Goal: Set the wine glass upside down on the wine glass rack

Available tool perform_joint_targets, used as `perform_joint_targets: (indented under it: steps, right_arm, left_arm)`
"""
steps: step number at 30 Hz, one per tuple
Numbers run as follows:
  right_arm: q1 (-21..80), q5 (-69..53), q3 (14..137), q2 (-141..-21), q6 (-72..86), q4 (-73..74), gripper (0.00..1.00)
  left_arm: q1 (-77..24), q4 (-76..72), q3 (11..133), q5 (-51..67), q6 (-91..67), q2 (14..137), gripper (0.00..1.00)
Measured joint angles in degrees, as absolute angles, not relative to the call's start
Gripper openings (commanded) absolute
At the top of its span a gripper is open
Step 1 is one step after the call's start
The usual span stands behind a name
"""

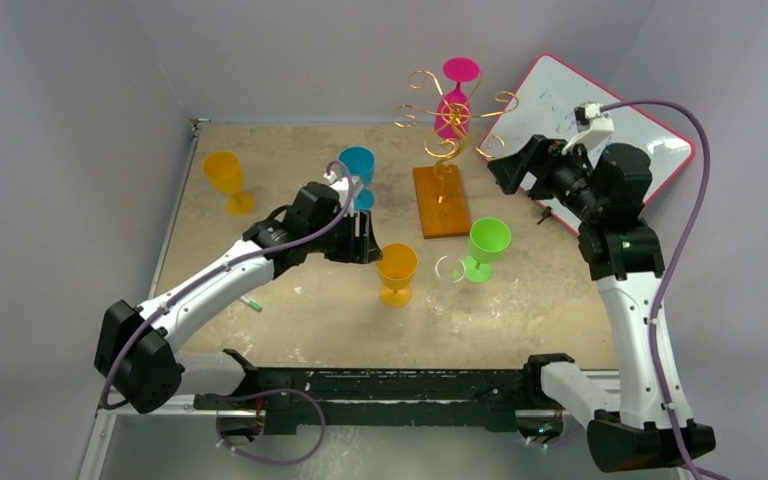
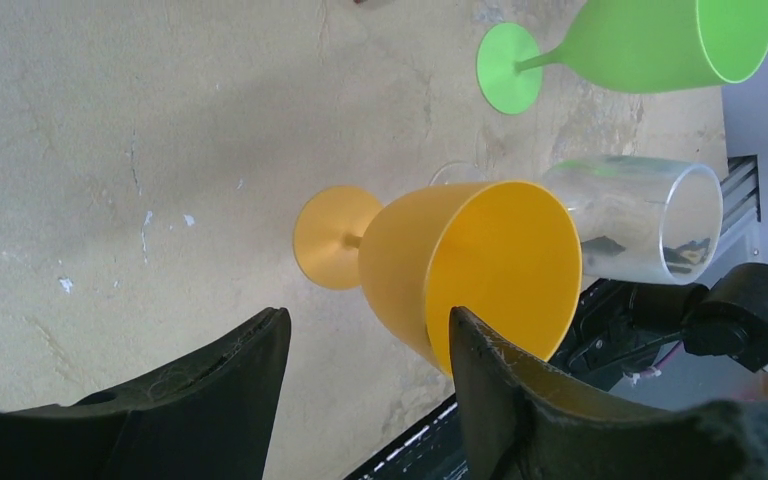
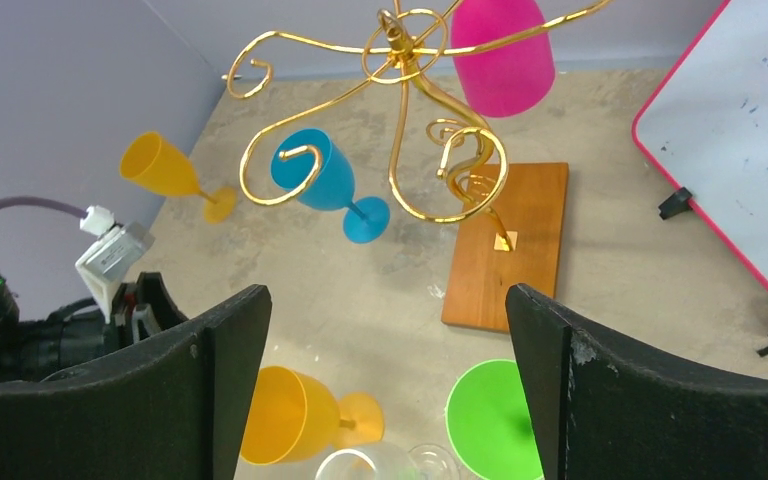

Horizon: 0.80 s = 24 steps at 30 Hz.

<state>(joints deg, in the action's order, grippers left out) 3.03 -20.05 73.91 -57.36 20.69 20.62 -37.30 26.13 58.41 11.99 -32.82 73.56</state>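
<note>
— Which arm is closer to the glass?
— The left one. The left gripper (image 2: pixel 366 315) has its fingers spread wide and holds nothing. The orange wine glass (image 2: pixel 470 270) stands upright on the table (image 1: pixel 290 300), stem vertical, its bowl just ahead of the gap.
— And the rack?
— The wine glass rack (image 3: pixel 508 240) is further back and to the right, with a pink glass (image 1: pixel 455 100) hung bowl-down on it. The right gripper (image 3: pixel 385 300) hovers beside it, fingers parted, empty.
</note>
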Motion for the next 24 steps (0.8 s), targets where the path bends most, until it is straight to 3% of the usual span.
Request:
perform_joint_targets:
  steps: [8, 12, 18, 24]
  right_arm:
    - [4.12, -20.4, 71.7, -55.68, 19.86, 20.71, 0.84]
    - [5.21, -20.21, 71.11, -55.42, 19.79, 20.88, 0.83]
    - [9.39, -18.26, 70.74, -55.44, 19.81, 20.95, 0.82]
    - [15.38, -15.55, 70.74, -55.57, 19.84, 20.88, 0.81]
  left_arm:
    - [-37.69, 23.11, 58.7, 11.77, -33.67, 77.54, 0.46]
    - [-38.52, 23.33, 59.16, 11.49, -33.63, 79.57, 0.31]
    - [-39.55, 25.39, 61.76, 9.63, -33.36, 79.72, 0.01]
    - [-39.83, 28.88, 64.82, 6.39, -33.19, 79.7, 0.0]
